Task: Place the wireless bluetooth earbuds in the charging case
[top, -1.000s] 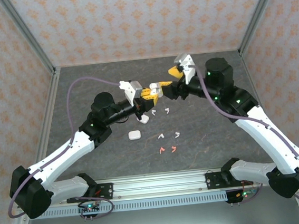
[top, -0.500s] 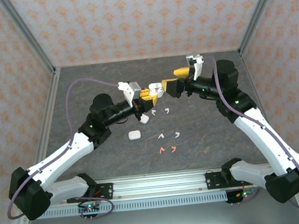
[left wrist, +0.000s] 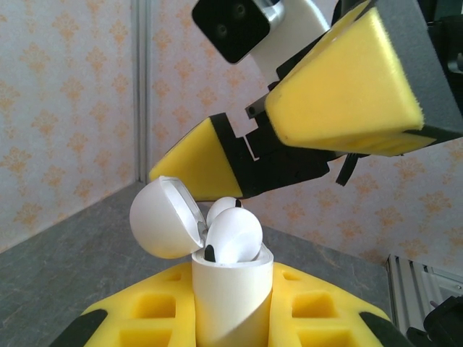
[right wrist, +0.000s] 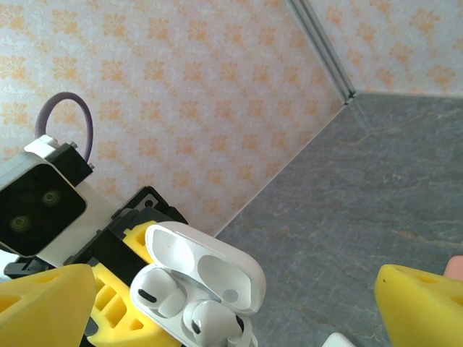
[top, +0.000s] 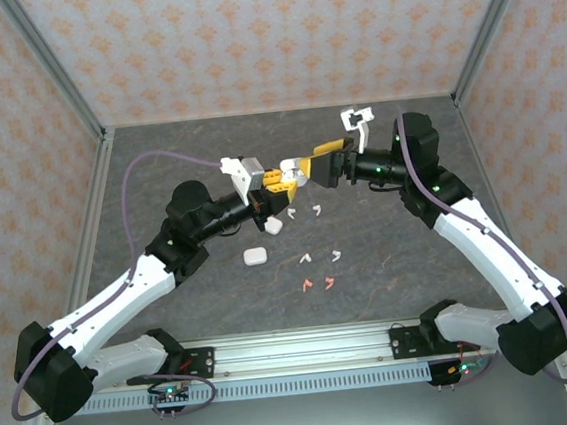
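Clamping open case [left wrist: 231,303], earbuds [right wrist: 160,295] seemingly seated inside

Glossy white plastic charging case [left wrist: 231,307]; matt grey stone-look table [right wrist: 405,181].

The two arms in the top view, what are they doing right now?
The left end effector is shut on an open charging case, held up above the table, with two white earbuds seated inside. The right end effector is open wide close to the case and holds nothing. On the table below lie several loose earbuds, white and pink, and a closed white case.
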`<state>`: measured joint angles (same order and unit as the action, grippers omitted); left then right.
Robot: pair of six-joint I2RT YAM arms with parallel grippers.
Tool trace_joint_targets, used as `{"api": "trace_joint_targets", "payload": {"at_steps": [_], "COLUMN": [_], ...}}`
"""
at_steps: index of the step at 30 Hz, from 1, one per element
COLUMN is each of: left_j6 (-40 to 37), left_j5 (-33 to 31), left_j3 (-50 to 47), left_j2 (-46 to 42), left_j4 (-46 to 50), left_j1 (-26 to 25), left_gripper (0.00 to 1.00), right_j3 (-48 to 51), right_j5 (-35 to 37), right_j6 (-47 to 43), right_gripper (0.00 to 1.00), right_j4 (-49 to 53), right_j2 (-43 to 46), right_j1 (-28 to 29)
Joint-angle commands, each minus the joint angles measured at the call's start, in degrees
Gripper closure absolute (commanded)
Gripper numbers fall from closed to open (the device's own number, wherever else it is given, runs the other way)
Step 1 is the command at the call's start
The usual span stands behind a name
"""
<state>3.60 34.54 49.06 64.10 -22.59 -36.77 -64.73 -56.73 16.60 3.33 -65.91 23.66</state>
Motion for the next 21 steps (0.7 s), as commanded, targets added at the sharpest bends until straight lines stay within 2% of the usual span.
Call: {"api": "trace_joint_targets", "payload": {"at_steps": [1,10,14,21], "left_j6": [0.71,0.63,0.65,0.62], "left_j5": [1.56,1.28,1.10,1.12], "left_j3": [-0.19,-0.01,-0.10,-0.08], "left_j2": [-1.25,-0.81,-0.55,-0.35], "left_j4": [-3.43,-2.81,-2.72,-2.56], "left_j1": [-0.32,-0.32,-0.32,-0.27], "left_gripper": [1.00,1.00,1.00,1.00], "right_j3": [-1.01,-1.86,-1.89,-1.98], "right_j5": [-4.83,-11.33,-11.48,-10.29], "right_j6": [1.37,-0.88,-2.47,-4.52], "right_gripper": [0.01,0.00,0.05,0.05], "right_j4": [-3.44,-4.16,-4.01,-3.74], "right_j2": [-0.89,-0.22,1.01,2.09], "right_j1": [0.73,2.92,3.10,3.07]}}
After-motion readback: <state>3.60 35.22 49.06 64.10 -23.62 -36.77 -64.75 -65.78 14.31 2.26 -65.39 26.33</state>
